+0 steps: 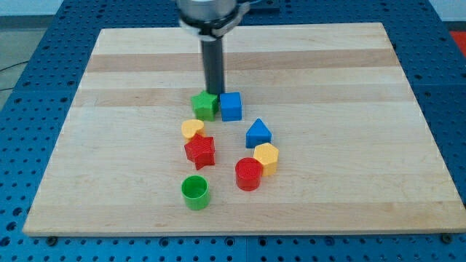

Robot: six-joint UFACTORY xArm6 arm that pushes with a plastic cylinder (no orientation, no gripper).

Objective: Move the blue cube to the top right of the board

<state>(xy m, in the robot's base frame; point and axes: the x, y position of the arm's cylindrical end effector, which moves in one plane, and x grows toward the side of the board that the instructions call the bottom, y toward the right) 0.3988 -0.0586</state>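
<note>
My tip (215, 93), no claw, touches blue cube (231, 106) on wooden board (349, 145)

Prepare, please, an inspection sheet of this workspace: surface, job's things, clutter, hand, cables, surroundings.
Surface: wooden board, pale with darker stripes, lying flat; top right part holds no blocks.
Job's things: blue cube near the board's middle, touching the green block on its left.
Clutter: yellow block, red star, blue triangular block, yellow hexagonal block, red cylinder, green cylinder, all below the cube.
Hand: none; my tip sits just above the gap between the green block and the blue cube.
Cables: one dark cable at the view's left edge.
Surroundings: blue perforated table around the board.
</note>
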